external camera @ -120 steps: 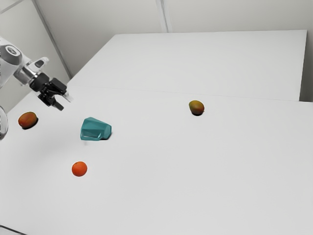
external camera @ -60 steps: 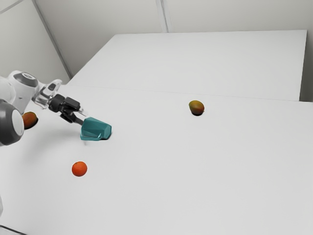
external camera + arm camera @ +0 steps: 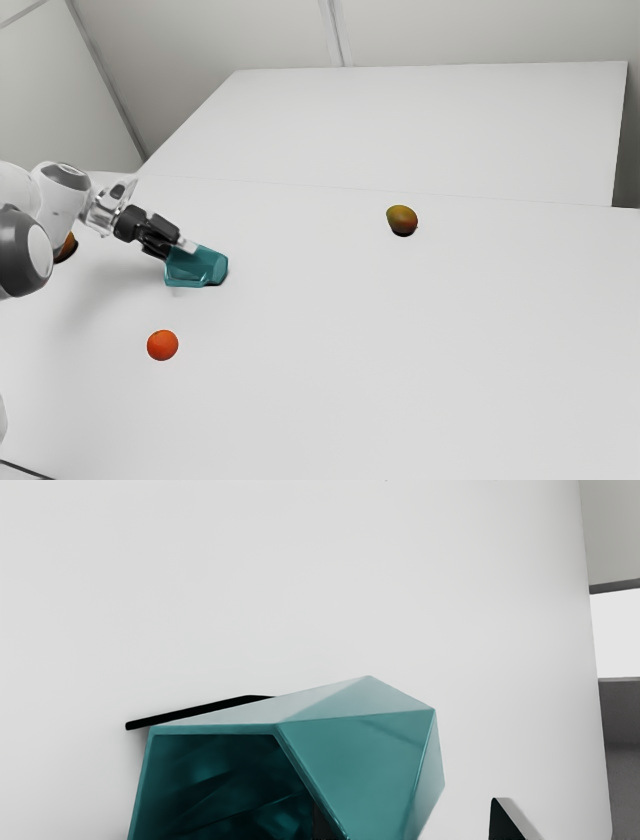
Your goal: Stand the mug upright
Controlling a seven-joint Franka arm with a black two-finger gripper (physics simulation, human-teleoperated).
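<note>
Forward to the mug (image 3: pixel 205 268) has come my hand (image 3: pixel 177 250), spread and unclenched, one finger inside its rim, the other outside, off the wall. It lies sideways on the table (image 3: pixel 400 350), open surface between it and the mango (image 3: pixel 402 219).

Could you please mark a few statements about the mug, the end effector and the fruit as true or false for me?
1. The mug lies on its side on the table. True.
2. The orange ball is inside the mug. False: it rests on the table, apart from the mug.
3. One finger of the end effector is inside the mug's mouth and the other is outside the mug. True.
4. The end effector is shut on the mug's wall. False: it is open, with a gap between the outer finger and the mug.
5. The greenish-brown fruit lies farther toward the exterior view's right than the mug. True.
</note>
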